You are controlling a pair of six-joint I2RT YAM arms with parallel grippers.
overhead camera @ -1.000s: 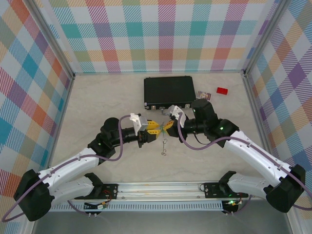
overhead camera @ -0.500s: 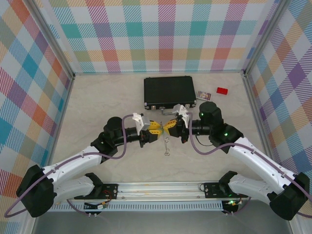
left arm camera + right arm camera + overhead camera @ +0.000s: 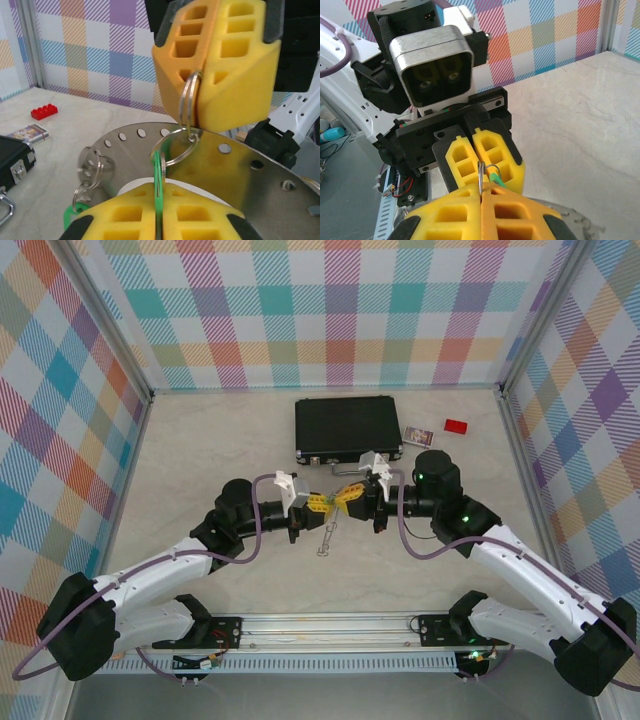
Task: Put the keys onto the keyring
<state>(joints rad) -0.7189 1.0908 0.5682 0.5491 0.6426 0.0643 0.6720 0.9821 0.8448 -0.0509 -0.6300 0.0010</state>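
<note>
From above, we see the left gripper point(image 3: 316, 506) and the right gripper point(image 3: 350, 496) meeting tip to tip over the middle of the table, with a short string of small metal parts point(image 3: 326, 539) dangling just beneath them, too fine to sort out here. On the left wrist camera, the left gripper point(image 3: 159, 212) is pinched tight on a green key point(image 3: 159, 175), its tag edge-on and running straight up toward the right gripper point(image 3: 195, 117), which comes down from above and is clamped on a small split ring point(image 3: 186, 97). The keyring point(image 3: 240, 165) lies as a flat perforated arc just behind both; a second key point(image 3: 74, 216) hangs from it off to the left. On the right wrist camera, the right gripper point(image 3: 481, 192) is closed on that split ring point(image 3: 480, 172), the left gripper point(image 3: 475, 160) faces it directly, and the key point(image 3: 495, 178) sits just right of the ring. We judge the next move turns on lining the key's loop up with the ring.
</note>
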